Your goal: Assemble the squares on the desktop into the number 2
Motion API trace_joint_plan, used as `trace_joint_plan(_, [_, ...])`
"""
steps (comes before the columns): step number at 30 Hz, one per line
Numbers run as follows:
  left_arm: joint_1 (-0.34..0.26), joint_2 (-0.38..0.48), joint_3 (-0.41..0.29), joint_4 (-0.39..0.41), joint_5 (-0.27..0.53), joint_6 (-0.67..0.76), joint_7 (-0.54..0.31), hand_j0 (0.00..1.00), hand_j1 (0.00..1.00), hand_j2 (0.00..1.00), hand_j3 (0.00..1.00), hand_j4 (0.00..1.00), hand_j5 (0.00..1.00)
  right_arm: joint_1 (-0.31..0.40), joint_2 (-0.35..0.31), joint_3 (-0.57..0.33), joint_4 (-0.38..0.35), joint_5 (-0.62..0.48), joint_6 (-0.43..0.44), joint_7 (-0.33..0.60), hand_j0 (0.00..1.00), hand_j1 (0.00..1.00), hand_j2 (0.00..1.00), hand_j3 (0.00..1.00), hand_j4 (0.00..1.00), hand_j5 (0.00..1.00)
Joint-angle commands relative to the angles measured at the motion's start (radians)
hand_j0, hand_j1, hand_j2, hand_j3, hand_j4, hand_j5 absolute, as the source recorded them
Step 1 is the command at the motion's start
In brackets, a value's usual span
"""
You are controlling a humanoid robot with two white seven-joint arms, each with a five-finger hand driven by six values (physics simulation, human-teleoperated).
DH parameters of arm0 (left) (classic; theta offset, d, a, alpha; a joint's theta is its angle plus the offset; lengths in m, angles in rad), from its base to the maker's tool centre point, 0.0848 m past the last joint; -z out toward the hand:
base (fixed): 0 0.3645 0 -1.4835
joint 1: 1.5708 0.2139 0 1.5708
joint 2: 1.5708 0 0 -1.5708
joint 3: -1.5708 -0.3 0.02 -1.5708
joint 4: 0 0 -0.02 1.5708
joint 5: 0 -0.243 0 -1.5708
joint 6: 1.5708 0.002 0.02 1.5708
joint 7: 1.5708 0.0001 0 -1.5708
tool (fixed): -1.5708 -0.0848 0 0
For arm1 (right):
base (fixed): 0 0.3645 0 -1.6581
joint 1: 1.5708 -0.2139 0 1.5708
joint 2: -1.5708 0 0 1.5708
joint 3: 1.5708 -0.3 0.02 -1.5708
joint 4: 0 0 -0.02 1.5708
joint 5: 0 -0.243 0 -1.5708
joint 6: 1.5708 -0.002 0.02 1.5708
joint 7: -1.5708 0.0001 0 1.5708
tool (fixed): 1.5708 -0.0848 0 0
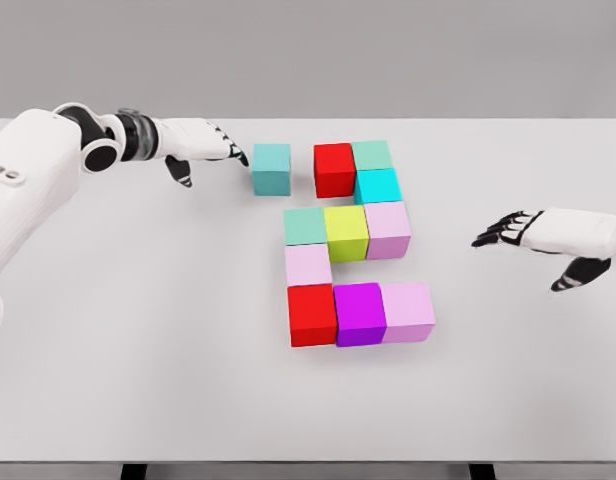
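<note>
Teal cube (271,167) seen alone at far left of surface (138,350), small gap kept from red cube (334,169) heading top row of nearly formed 2. Left hand (198,143) just left of it, fingertips near, fingers relaxed, nothing held. Right hand (528,232) well apart, spread, idle. Rightward push judged needed.

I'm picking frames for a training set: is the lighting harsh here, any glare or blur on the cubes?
Head view: soft, even light; the cubes cast only faint shadows on the white table; no glare; edges slightly soft, nothing out of focus.
</note>
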Motion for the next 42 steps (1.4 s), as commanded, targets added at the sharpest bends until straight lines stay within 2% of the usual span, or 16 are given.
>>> trace_joint_plan(1, [0.0, -0.001, 0.001, -0.01, 0.003, 0.002, 0.0, 0.9, 0.9, 0.9, 0.9, 0.9, 0.9, 0.024, 0.027, -0.306, 0.099, -0.237, 0.001, -0.003, 1.0, 1.0, 1.0, 1.0, 1.0, 1.0])
trace_joint_plan(2, [0.0, -0.003, 0.001, -0.01, 0.003, 0.002, 0.0, 0.9, 0.9, 0.9, 0.9, 0.9, 0.9, 0.108, 0.072, -0.395, 0.134, -0.308, 0.001, -0.003, 1.0, 1.0, 1.0, 1.0, 1.0, 1.0])
trace_joint_plan(3, [0.0, -0.007, 0.001, -0.01, 0.003, 0.002, 0.0, 0.9, 0.9, 0.9, 0.9, 0.9, 0.9, 0.182, 0.174, -0.507, 0.146, -0.337, 0.001, -0.001, 1.0, 1.0, 1.0, 1.0, 1.0, 1.0])
trace_joint_plan(4, [0.0, -0.007, 0.001, -0.01, 0.003, 0.002, 0.0, 0.9, 0.9, 0.9, 0.9, 0.9, 0.9, 0.239, 0.236, -0.598, 0.16, -0.329, 0.001, -0.001, 1.0, 1.0, 1.0, 1.0, 1.0, 1.0])
trace_joint_plan(5, [0.0, -0.009, -0.001, -0.015, 0.003, 0.002, 0.0, 0.9, 0.9, 0.9, 0.9, 0.9, 0.9, 0.279, 0.26, -0.664, 0.174, -0.329, 0.001, -0.001, 1.0, 1.0, 1.0, 1.0, 1.0, 1.0])
trace_joint_plan(6, [0.0, -0.009, -0.001, -0.022, 0.002, 0.002, 0.0, 0.9, 0.9, 0.9, 0.9, 0.9, 0.9, 0.299, 0.268, -0.698, 0.204, -0.335, 0.001, -0.001, 1.0, 1.0, 1.0, 1.0, 1.0, 1.0])
trace_joint_plan(8, [0.0, -0.009, -0.001, -0.025, 0.002, 0.002, 0.0, 0.9, 0.9, 0.9, 0.9, 0.9, 0.9, 0.351, 0.314, -0.709, 0.224, -0.293, 0.001, 0.01, 1.0, 1.0, 1.0, 1.0, 1.0, 1.0])
trace_joint_plan(9, [0.0, -0.009, -0.001, -0.029, 0.002, 0.002, 0.0, 0.9, 0.9, 0.9, 0.9, 0.9, 0.9, 0.358, 0.342, -0.718, 0.278, -0.24, 0.001, 0.025, 1.0, 1.0, 1.0, 1.0, 1.0, 1.0])
trace_joint_plan(10, [0.0, -0.009, -0.002, -0.03, 0.002, 0.002, 0.0, 0.9, 0.9, 0.9, 0.9, 0.9, 0.9, 0.36, 0.345, -0.719, 0.289, -0.233, 0.001, 0.028, 1.0, 1.0, 1.0, 1.0, 1.0, 1.0])
trace_joint_plan(15, [0.002, -0.023, -0.002, -0.036, -0.003, 0.002, 0.0, 0.9, 0.9, 0.9, 0.9, 0.9, 0.9, 0.366, 0.388, -0.718, 0.275, -0.233, 0.001, 0.026, 1.0, 1.0, 1.0, 1.0, 1.0, 1.0])
trace_joint_plan(19, [0.003, -0.023, -0.002, -0.036, -0.006, 0.002, 0.0, 0.9, 0.9, 0.9, 0.9, 0.9, 0.9, 0.363, 0.44, -0.718, 0.189, -0.234, 0.001, 0.026, 1.0, 1.0, 1.0, 1.0, 1.0, 1.0])
trace_joint_plan(27, [0.005, -0.001, -0.002, -0.045, -0.005, 0.002, 0.0, 0.9, 0.9, 0.9, 0.9, 0.9, 0.9, 0.358, 0.467, -0.713, 0.194, -0.236, 0.001, 0.026, 1.0, 1.0, 1.0, 1.0, 1.0, 1.0])
trace_joint_plan(31, [0.009, 0.004, -0.009, -0.094, -0.006, 0.002, 0.0, 0.9, 0.9, 0.9, 0.9, 0.9, 0.9, 0.358, 0.469, -0.709, 0.189, -0.236, 0.001, 0.026, 1.0, 1.0, 1.0, 1.0, 1.0, 1.0])
trace_joint_plan(42, [0.012, -0.007, -0.021, -0.104, -0.006, 0.002, 0.0, 0.9, 0.9, 0.9, 0.9, 0.9, 0.9, 0.357, 0.469, -0.707, 0.186, -0.236, 0.001, 0.026, 1.0, 1.0, 1.0, 1.0, 1.0, 1.0])
